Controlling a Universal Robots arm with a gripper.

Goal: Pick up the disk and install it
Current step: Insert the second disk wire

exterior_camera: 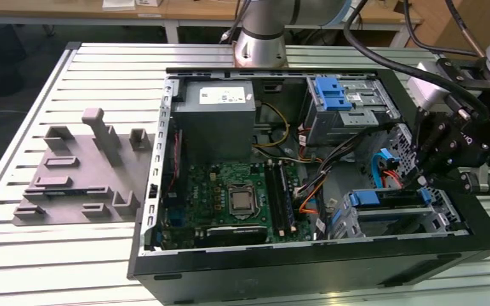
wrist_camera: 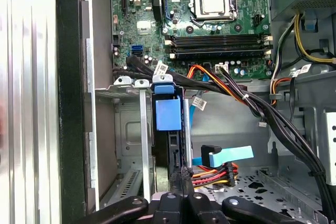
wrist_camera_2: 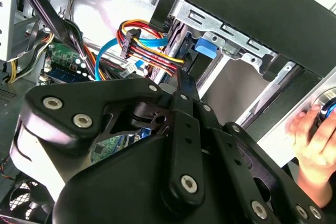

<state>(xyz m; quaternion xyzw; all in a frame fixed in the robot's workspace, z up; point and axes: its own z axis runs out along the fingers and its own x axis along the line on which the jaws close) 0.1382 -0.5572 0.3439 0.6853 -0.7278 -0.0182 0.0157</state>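
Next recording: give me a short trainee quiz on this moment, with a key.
1. True or false: the computer case lies open, with its motherboard in view.
2. In the exterior view, where is the robot's hand? A: outside the case, on the exterior view's left. B: at the drive cage, on the exterior view's right. C: over the middle of the motherboard.
3. Fill in: in the first wrist view, the disk stands on edge in the cage, and the tab on its bracket is ___ in colour.

Key: 1 true; 2 B; 3 blue.
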